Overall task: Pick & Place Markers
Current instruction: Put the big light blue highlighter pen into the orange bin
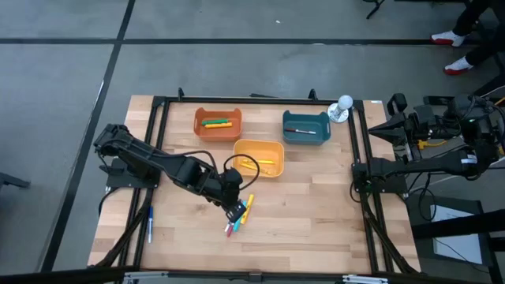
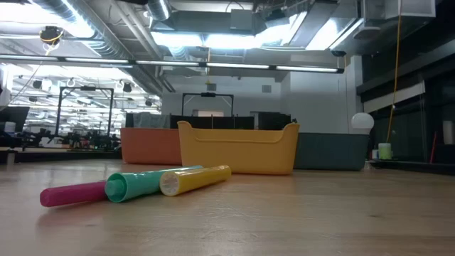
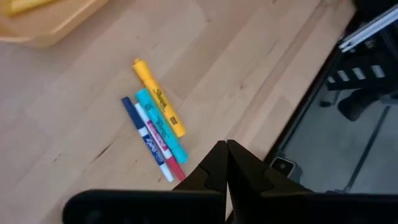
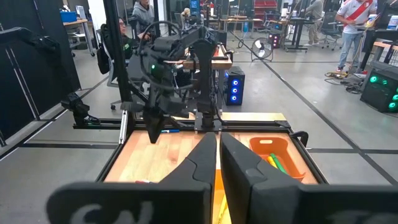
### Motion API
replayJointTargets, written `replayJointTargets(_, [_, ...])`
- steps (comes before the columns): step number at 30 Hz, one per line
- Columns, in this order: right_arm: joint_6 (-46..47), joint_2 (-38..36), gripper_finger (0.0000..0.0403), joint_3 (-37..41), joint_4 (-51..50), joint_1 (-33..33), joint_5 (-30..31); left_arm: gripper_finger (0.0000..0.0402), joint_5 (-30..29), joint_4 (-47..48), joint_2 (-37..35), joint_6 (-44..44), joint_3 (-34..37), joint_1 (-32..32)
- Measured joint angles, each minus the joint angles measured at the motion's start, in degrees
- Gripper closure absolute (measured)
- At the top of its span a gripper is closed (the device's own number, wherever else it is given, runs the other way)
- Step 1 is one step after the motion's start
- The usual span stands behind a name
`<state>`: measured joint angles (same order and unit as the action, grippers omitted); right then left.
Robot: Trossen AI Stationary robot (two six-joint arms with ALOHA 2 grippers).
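High view looks straight down; low view sits level, near the markers [image 2: 142, 185]

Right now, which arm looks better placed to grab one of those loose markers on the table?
The left. Its left gripper hovers right over the loose markers, fingers shut, while the right gripper waits off the table's right edge.

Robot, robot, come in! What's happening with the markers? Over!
Left gripper shut, empty, above the loose markers. Right gripper shut, parked off the table's right side. Nothing blocking the yellow bin.
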<state>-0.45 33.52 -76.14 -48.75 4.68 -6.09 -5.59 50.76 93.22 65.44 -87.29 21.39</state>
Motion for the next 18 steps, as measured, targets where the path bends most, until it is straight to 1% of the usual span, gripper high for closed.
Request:
replayJointTargets(10, [0.0,0.0,0.0379,0.0,0.0,0.0,0.0,0.04,0.7,0.4,5.8,2.8,0.0,-0.7])
replayJointTargets(18, [0.0,0.0,0.0379,0.0,0.0,0.0,0.0,0.04,3.2,0.2,11.2,3.0,0.0,-1.0])
